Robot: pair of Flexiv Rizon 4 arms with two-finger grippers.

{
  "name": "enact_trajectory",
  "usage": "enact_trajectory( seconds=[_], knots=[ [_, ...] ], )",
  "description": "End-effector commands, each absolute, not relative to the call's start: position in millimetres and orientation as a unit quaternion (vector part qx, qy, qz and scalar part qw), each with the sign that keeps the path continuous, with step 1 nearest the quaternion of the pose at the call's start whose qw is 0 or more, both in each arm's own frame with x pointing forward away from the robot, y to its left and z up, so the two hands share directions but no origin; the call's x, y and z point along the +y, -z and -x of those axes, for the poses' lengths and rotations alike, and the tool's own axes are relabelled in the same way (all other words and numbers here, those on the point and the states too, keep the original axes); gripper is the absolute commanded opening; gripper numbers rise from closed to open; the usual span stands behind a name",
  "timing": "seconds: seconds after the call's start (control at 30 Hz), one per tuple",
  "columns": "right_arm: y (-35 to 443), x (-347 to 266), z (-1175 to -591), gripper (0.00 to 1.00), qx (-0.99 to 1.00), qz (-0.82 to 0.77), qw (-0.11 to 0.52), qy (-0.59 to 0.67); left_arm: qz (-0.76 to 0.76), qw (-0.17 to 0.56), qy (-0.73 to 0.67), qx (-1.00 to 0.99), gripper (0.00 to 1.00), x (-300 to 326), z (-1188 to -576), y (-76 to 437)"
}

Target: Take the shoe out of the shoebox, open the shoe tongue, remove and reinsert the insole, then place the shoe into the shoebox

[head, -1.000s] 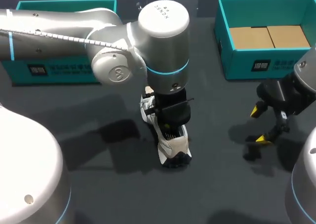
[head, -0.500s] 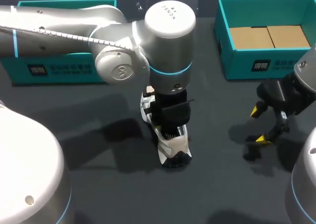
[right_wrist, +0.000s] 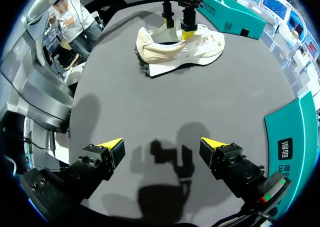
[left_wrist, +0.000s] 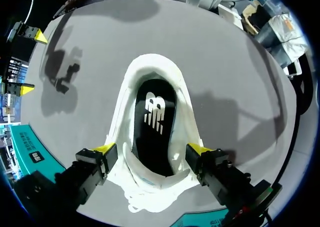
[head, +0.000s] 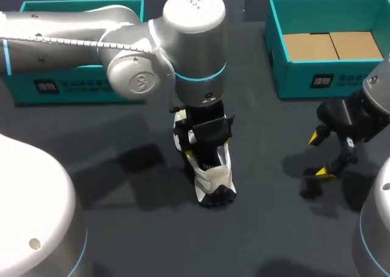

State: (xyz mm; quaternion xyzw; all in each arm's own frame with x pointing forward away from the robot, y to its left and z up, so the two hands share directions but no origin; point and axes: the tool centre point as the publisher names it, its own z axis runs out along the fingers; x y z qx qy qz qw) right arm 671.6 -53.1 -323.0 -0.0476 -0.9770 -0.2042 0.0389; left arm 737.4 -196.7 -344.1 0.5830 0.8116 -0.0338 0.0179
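A white shoe (head: 212, 178) is seen lying on the dark desk (head: 122, 228), near the middle and out of its box. It is set upright on its sole. The heel end is turned toward the near edge of the desk. A black insole (left_wrist: 152, 119) with a white mark can be seen inside the shoe.

The left end effector (left_wrist: 152, 148) is held right over the shoe, by the opening. Its two yellow-tipped fingers (left_wrist: 106, 148) are spread wide, one on each side of the shoe and just beside it. The shoe is not squeezed, so this end effector is released.

The right end effector (right_wrist: 162, 144) is held over bare desk, well apart from the shoe. It is released too, and nothing is found between its fingers.

A teal shoebox (head: 304, 82) is placed at the far right of the desk, with brown card inside. Another teal box (head: 73, 91) is seen at the far left, partly hidden by the left arm (head: 91, 39).
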Motion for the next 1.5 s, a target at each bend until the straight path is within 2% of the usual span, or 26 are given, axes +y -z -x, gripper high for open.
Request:
enact_trajectory(
  seconds=[0.03, 0.2, 0.37, 0.5, 0.57, 0.93, 1.0, 1.03, 1.07, 1.1, 1.5],
  knots=[
    [323, -53, -670, 1.0, -0.977, 0.048, 0.038, 0.204, -0.586, 0.015, 0.042, 0.809, 0.9, -193, -744, 343],
    [323, -53, -670, 1.0, -0.977, 0.048, 0.038, 0.204, -0.593, 0.015, 0.055, 0.804, 0.92, -193, -749, 338],
    [323, -53, -670, 1.0, -0.977, 0.048, 0.038, 0.204, -0.594, 0.019, 0.057, 0.802, 0.9, -190, -754, 333],
    [323, -53, -670, 1.0, -0.977, 0.048, 0.038, 0.204, -0.592, 0.022, 0.056, 0.803, 0.77, -188, -761, 330],
    [323, -53, -670, 1.0, -0.977, 0.048, 0.038, 0.204, -0.591, 0.024, 0.057, 0.805, 0.75, -186, -764, 328],
    [323, -53, -670, 1.0, -0.977, 0.048, 0.038, 0.204, -0.58, 0.038, 0.054, 0.812, 0.76, -169, -791, 301],
    [323, -53, -670, 1.0, -0.977, 0.048, 0.038, 0.204, -0.575, 0.04, 0.061, 0.815, 0.68, -167, -796, 296],
    [323, -53, -670, 1.0, -0.977, 0.048, 0.038, 0.204, -0.574, 0.04, 0.066, 0.815, 0.61, -166, -798, 293],
    [323, -53, -670, 1.0, -0.977, 0.048, 0.038, 0.204, -0.572, 0.041, 0.068, 0.816, 0.48, -166, -799, 289],
    [323, -53, -670, 1.0, -0.977, 0.048, 0.038, 0.204, -0.571, 0.04, 0.074, 0.816, 0.46, -165, -800, 286],
    [323, -53, -670, 1.0, -0.977, 0.048, 0.038, 0.204, -0.572, 0.035, 0.118, 0.811, 0.36, -171, -798, 272]
  ],
)
